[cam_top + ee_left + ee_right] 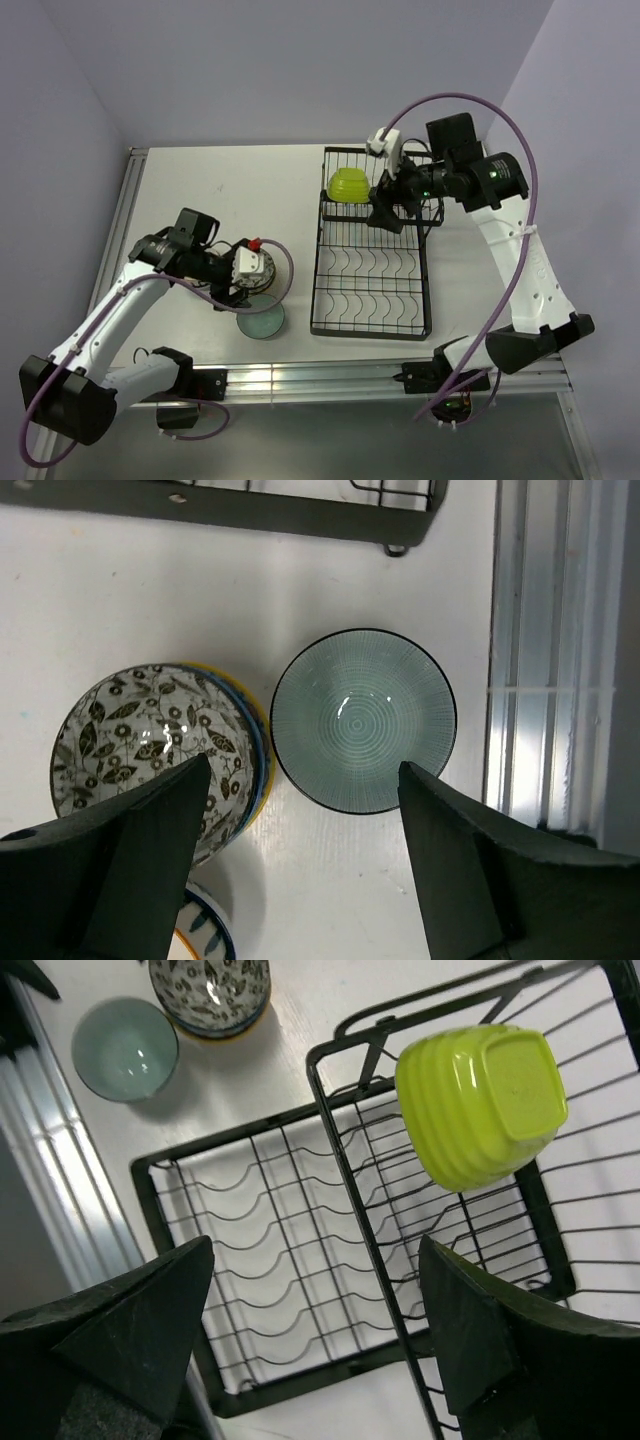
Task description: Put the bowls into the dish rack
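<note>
The black wire dish rack (372, 262) stands right of centre; it also shows in the right wrist view (280, 1220). A lime green bowl (348, 185) lies upside down in its raised far basket, seen too in the right wrist view (480, 1100). My right gripper (385, 212) is open and empty above the rack, just right of that bowl. My left gripper (262, 292) is open and empty above a pale mint bowl (363, 720) and a dark leaf-patterned bowl (150, 750) that sits in a blue and yellow-rimmed bowl (256, 742). The mint bowl (260, 318) sits near the table's front edge.
A white bowl with blue marks (205, 930) lies partly hidden under my left finger. The table's aluminium front rail (550, 650) runs close beside the mint bowl. The rack's curved plate slots (270, 1240) hold nothing.
</note>
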You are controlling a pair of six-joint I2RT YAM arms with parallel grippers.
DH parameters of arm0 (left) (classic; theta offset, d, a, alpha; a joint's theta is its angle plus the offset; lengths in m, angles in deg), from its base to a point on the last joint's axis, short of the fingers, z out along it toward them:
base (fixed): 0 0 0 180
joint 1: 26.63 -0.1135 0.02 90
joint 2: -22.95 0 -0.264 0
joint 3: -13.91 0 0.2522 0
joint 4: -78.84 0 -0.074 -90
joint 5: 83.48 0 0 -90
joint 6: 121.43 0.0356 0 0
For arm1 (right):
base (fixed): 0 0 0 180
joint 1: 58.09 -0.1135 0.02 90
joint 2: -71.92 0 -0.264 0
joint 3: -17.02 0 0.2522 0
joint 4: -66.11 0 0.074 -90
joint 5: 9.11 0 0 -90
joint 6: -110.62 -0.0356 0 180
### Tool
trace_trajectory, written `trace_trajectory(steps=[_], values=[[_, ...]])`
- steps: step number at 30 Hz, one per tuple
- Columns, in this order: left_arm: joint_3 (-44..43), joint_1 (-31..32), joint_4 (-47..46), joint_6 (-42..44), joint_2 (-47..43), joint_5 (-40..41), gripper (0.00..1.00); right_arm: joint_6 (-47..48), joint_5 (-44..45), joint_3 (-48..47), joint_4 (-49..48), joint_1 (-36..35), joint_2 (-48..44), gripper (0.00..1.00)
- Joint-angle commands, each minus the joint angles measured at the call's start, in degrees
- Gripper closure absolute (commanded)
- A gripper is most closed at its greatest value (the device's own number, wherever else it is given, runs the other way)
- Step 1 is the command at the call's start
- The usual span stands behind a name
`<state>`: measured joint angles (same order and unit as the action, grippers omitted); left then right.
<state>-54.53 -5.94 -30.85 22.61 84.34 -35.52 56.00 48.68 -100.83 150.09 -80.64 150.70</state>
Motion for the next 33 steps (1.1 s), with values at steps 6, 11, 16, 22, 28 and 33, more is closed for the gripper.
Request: trace_trajectory(steps=[6, 11, 16, 22, 28, 33], values=[[-2.0, 10.8, 0.0, 20.0, 7.8, 5.9, 0.2, -9.4, -20.1, -1.6, 3.1, 13.4, 2.0, 0.04], [-7.0, 13.3, 0.8, 27.1, 17.3, 7.6, 0.22, -11.8, -23.1, -2.3, 3.3, 18.1, 1.8, 0.02], [-10.1, 14.7, 1.1, 31.6, 24.2, 9.8, 0.25, -12.5, -24.6, -3.0, 5.0, 20.3, 2.5, 0.02], [-9.1, 17.7, 2.7, 35.8, 27.7, 13.1, 0.26, -12.9, -25.9, -3.8, 5.3, 21.1, 2.6, 0.01], [-7.6, 18.8, 0.9, 36.7, 30.5, 15.1, 0.31, -15.3, -24.3, -3.6, 2.9, 21.6, 2.0, 0.0], [-7.6, 19.7, 0.7, 36.7, 33.3, 16.9, 0.37, -18.7, -22.2, -3.3, 0.4, 21.6, 1.6, 0.0]])
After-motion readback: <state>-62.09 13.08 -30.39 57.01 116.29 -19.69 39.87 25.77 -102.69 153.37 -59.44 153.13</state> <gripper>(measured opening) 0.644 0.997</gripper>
